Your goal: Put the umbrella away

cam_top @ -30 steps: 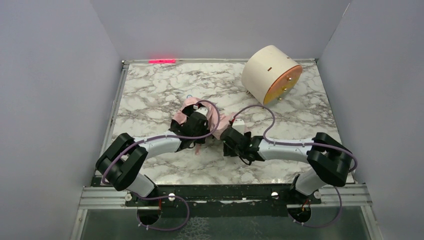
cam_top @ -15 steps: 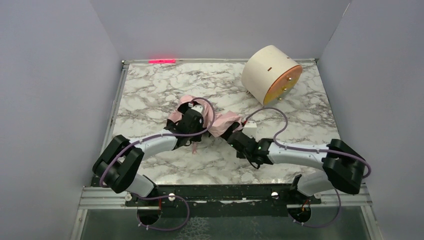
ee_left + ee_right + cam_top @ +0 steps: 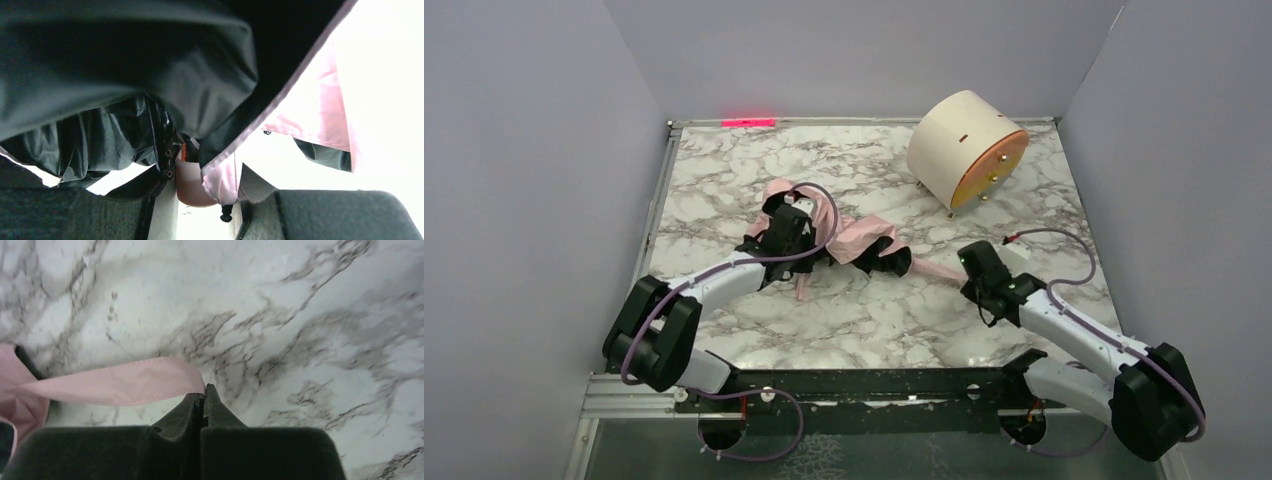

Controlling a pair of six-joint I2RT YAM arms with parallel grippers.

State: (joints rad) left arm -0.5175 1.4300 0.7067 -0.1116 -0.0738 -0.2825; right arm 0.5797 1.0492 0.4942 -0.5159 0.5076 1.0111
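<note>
With the left pincer (image 3: pixel 207 210) grasping the umbrella (image 3: pixel 864 238) by its handle (image 3: pixel 192 187) and the right pincer (image 3: pixel 202 395) clenched on the strap (image 3: pixel 115 385) tip (stretched straight), fastening seemed in hand; next the strap probably needed winding around the folds.

right tool (image 3: pixel 202 394) farther right; strap (image 3: pixel 115 385) outstretched

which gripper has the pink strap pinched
The right gripper, shut on the free end of the strap, which runs back to the umbrella. The left gripper grips the bunched body by the handle instead.

No readable text, label or number anywhere.
</note>
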